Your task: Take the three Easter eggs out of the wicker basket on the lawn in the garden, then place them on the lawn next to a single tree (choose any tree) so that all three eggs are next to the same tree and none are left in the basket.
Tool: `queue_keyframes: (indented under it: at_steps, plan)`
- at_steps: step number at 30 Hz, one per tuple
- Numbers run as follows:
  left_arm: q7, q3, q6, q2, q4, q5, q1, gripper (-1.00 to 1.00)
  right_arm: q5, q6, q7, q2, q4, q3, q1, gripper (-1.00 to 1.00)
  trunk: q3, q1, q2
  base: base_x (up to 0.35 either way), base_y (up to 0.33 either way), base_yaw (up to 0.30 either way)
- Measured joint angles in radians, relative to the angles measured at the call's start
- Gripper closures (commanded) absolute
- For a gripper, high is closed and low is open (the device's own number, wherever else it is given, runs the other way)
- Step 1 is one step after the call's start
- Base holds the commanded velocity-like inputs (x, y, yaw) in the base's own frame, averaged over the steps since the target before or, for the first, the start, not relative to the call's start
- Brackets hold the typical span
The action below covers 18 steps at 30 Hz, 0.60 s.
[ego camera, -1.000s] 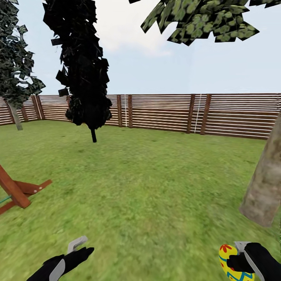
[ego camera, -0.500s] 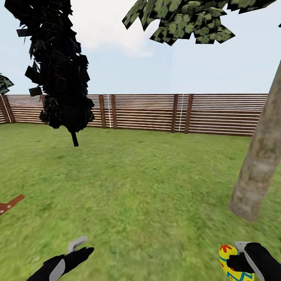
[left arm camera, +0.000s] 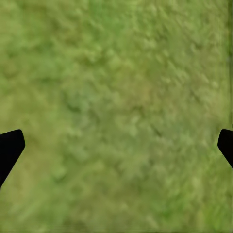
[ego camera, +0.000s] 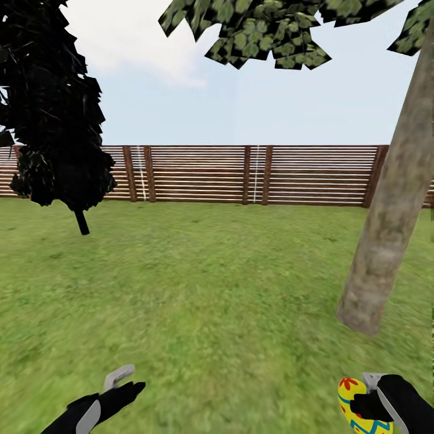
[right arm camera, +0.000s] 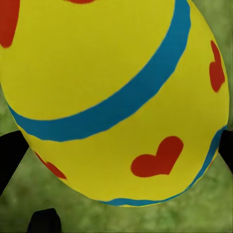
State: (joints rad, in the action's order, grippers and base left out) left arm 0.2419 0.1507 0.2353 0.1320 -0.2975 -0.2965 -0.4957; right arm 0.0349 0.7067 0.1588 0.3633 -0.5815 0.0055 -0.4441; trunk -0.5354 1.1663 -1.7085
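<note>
One Egg Held Over the Grass, Tree Trunk Close By

One Easter egg point(ego camera: 352, 407) is in view, and it sits at the small end of a wide scene. Largest is the lawn point(ego camera: 205, 283), mottled green and running back to a brown horizontal-slat fence point(ego camera: 253, 175) under a pale sky. An almost black tree point(ego camera: 51, 114) stands at the left, in front of the fence. At the right, a straight grey-brown trunk of the tree point(ego camera: 386, 211) leans up out of the grass, with a clump of its green leaves point(ego camera: 259, 30) hanging across the top of the head view.

Low at the right, just short of the trunk's foot, the right gripper point(ego camera: 371, 404) has its fingers pinching the yellow egg with its blue bands and red spots; the right wrist view shows the egg point(right arm camera: 116, 97) close up between the dark fingertips point(right arm camera: 9, 153), grass beneath. Low at the left, the left gripper point(ego camera: 120, 386) hangs over bare grass with its fingers spread wide, holding nothing, the tips point(left arm camera: 9, 148) at either edge of the left wrist view.
</note>
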Motion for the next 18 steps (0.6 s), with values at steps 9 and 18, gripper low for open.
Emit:
queue_keyframes:
  at_steps: [9,18]
  plan:
    - [0.0,0.0,0.0,0.0,0.0,0.001,0.0,-1.0,0.0,0.002,0.0,0.0,0.0,0.0,0.0,1.0,0.0,0.0,0.0,0.306,0.176,-0.268]
    - [0.0,-0.003,-0.001,-0.017,0.002,0.003,0.0,-1.0,0.001,0.003,0.001,0.001,0.0,0.0,0.0,1.0,0.0,0.0,0.0,0.318,0.141,-0.268]
